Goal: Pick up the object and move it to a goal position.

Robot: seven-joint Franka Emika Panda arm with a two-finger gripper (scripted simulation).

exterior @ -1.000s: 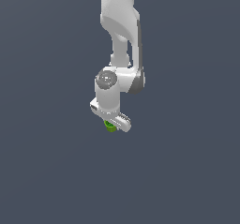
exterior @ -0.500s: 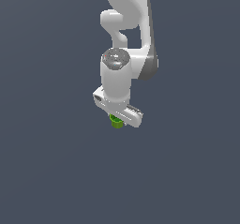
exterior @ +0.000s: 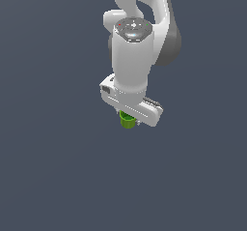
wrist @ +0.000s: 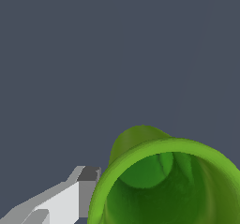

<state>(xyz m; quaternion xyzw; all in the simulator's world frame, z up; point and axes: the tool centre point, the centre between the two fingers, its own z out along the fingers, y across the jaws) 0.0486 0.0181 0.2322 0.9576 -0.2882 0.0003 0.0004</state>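
The object is a small bright green hollow cup (exterior: 128,121). It sits just under the white hand of my arm, between the fingers of my gripper (exterior: 129,121), which is shut on it and holds it up off the ground. In the wrist view the cup (wrist: 164,181) fills the near corner with its open mouth toward the camera. One white finger with a dark pad (wrist: 79,190) presses against its side. The other finger is hidden behind the cup.
A plain dark grey-blue ground (exterior: 58,177) surrounds the arm in the exterior view and fills the wrist view (wrist: 93,54). No other object, container, edge or goal marker shows.
The arm has swung toward the camera, looking larger, and the hand with the green cup has shifted slightly toward the exterior view's right. The grip on the cup is unchanged.
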